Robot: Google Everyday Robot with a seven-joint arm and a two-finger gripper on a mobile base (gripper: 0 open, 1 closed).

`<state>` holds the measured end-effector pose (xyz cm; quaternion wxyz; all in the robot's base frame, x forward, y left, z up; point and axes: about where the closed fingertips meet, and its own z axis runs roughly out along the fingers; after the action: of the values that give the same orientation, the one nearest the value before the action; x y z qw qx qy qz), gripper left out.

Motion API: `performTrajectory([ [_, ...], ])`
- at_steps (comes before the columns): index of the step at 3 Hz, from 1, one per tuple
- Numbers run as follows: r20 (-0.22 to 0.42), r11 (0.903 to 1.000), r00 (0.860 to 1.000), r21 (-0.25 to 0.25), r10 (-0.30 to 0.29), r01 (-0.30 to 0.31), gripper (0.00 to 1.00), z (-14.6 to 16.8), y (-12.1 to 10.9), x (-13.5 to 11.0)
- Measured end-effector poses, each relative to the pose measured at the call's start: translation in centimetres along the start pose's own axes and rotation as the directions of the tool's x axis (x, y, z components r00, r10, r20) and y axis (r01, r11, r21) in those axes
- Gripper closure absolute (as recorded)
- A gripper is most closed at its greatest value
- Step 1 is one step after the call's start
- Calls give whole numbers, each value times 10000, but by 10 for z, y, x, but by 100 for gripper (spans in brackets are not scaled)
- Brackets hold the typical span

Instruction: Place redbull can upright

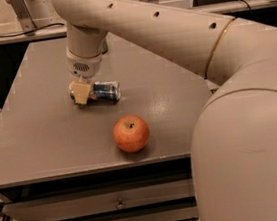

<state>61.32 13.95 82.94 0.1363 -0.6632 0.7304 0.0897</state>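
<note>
Clearly unfinished: the redbull can (105, 91) lies sideways on the table (41, 137), eleven o'clock from the apple (131, 132). My tool (82, 95) sits at its nine-o'clock end; whether it grips, I cannot tell.

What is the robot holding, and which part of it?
It cannot be told. The gripper is down at one end of the redbull can, which lies on its side on the table, but a real hold does not show.

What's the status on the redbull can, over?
Claw low at one end of the redbull can. Can on its side on the table, not upright. Apple nearby, apart, not blocking.
</note>
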Motion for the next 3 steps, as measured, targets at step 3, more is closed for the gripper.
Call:
performTrajectory([
  [3,3672,9943,9298,875,244,-606,100,-69,-32,13],
])
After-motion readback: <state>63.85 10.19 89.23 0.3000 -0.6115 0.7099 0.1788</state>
